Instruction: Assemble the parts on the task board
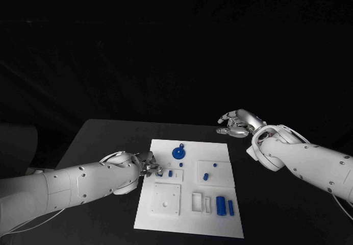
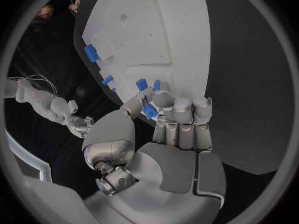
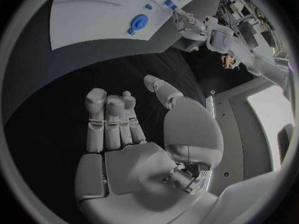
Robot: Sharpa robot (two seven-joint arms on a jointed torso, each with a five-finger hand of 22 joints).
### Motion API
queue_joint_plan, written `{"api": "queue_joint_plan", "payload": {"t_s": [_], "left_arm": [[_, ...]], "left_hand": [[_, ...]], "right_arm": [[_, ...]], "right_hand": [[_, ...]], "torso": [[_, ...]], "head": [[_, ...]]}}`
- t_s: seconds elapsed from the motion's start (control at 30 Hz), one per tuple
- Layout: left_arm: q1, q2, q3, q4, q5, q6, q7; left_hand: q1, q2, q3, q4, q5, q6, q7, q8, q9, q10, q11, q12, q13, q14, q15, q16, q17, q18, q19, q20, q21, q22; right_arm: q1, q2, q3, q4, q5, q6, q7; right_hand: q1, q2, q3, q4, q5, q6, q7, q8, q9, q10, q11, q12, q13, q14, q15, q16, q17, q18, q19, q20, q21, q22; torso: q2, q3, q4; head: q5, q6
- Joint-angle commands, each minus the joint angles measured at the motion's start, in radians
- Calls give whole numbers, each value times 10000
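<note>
White and matte, the task board [image 1: 193, 214] lies flat on your black worktop [image 1: 110, 135], a long rectangular plate with shallow square recesses moulded into it. Nearest you, a thick blue cylinder and a slim blue bar [image 1: 226, 206] stand side by side in the board's near right corner, just beside a narrow rectangular frame. Further up, your left hand [image 1: 147, 166] sits at the board's left edge; the left wrist view shows its silver fingers [image 2: 181, 115] pinching a small blue part [image 2: 149, 110] against the thumb, just above the plate. Two short blue pieces [image 1: 171, 173] lie just beside it, though their shapes are too small to make out. Beyond them a round blue disc [image 1: 178, 152] with a raised centre rests near the far edge. Farthest off, your right hand [image 1: 239, 123] hovers over bare worktop, well apart from the board, fingers [image 3: 109, 122] half curled and holding nothing.
</note>
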Motion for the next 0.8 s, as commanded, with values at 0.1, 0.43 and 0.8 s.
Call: {"api": "queue_joint_plan", "payload": {"t_s": [0.1,0.43,0.8], "left_arm": [[-14,19,-1,38,-66,-230,18],[-15,71,-2,-34,-297,-350,30],[-50,149,-2,-74,-276,-373,19]], "left_hand": [[51,155,354,285,59,881,-427,936,47,226,-275,46,-12,371,-414,36,-9,209,40,-1204,43,14],[53,152,360,282,67,887,-431,943,51,231,-280,59,-10,381,-420,43,-6,213,50,-1208,48,18],[57,155,367,284,78,888,-433,947,53,232,-282,66,-10,389,-427,47,-5,217,59,-1211,52,21]], "right_arm": [[0,1,4,14,-34,112,39],[0,-15,4,21,-34,117,33],[0,-17,4,19,-34,121,34]], "right_hand": [[-67,60,-32,46,34,-16,61,27,-15,21,-37,68,-19,87,-4,70,-9,850,18,-63,-33,27],[-68,61,-34,48,36,-16,60,27,-16,20,-37,72,-24,88,-5,71,-10,850,20,-64,-35,29],[-66,60,-35,47,38,-17,60,27,-16,20,-37,75,-28,89,-5,71,-10,851,21,-66,-36,31]], "torso": [[0,0,-3],[0,10,-5],[4,1,-8]], "head": [[4,-7],[3,-10],[-15,-7]]}}
